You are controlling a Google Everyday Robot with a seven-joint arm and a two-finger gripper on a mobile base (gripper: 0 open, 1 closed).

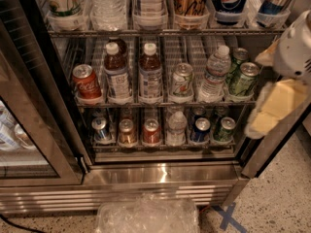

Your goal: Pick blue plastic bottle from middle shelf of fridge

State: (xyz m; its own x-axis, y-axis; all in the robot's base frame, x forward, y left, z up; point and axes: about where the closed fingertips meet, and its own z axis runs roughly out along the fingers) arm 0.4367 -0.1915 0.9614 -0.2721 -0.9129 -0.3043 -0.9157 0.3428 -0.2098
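The fridge stands open in front of me. On its middle wire shelf stand two small bottles of dark reddish-brown drink with white caps and pale labels: one blue plastic bottle and a second one like it to its right. My gripper, white with yellowish pads, hangs at the right edge of the view, in front of the fridge's right frame. It is well right of both bottles, at about the middle shelf's height, and holds nothing that I can see.
The middle shelf also holds a red cola can, a pale can, a clear water bottle and green cans. The glass door at left is closed. A crinkled clear plastic container lies on the floor in front.
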